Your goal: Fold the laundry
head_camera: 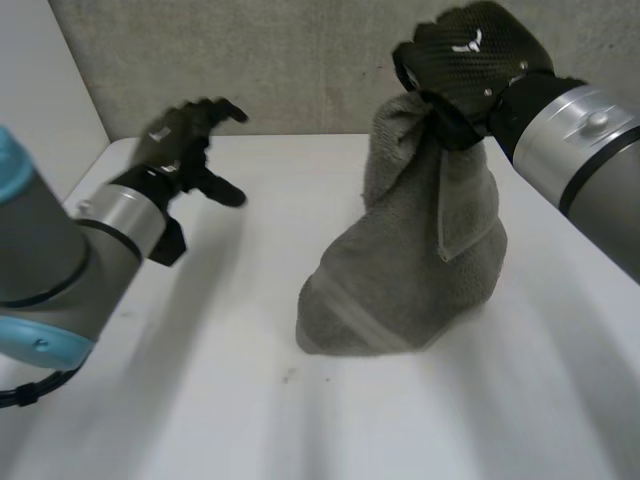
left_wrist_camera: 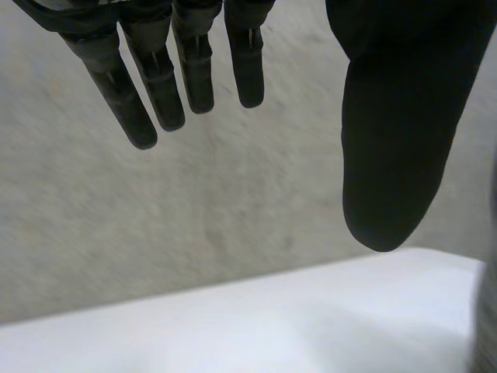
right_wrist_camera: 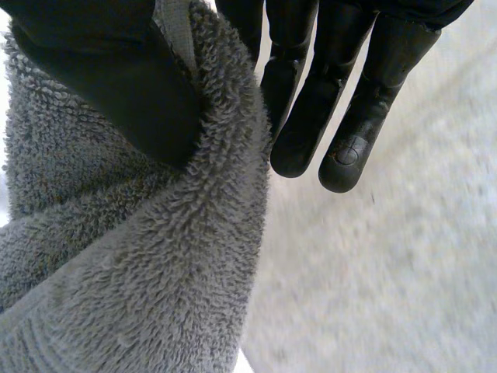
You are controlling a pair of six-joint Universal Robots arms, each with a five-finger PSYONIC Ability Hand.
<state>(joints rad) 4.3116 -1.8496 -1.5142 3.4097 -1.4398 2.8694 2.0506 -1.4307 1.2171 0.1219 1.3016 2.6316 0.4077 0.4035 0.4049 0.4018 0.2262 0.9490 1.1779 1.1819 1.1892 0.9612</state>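
Towel hangs centre-right, its top pinched in the right hand, its bottom resting on the white surface. Upper left, the left hand hovers, fingers straight, empty.

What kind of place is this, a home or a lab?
Probably a lab test bench: a bare white table against a plain grey wall, with one grey towel held up by the robot's right hand.

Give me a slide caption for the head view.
Right hand holds a grey towel up by its top; left hand open, apart.
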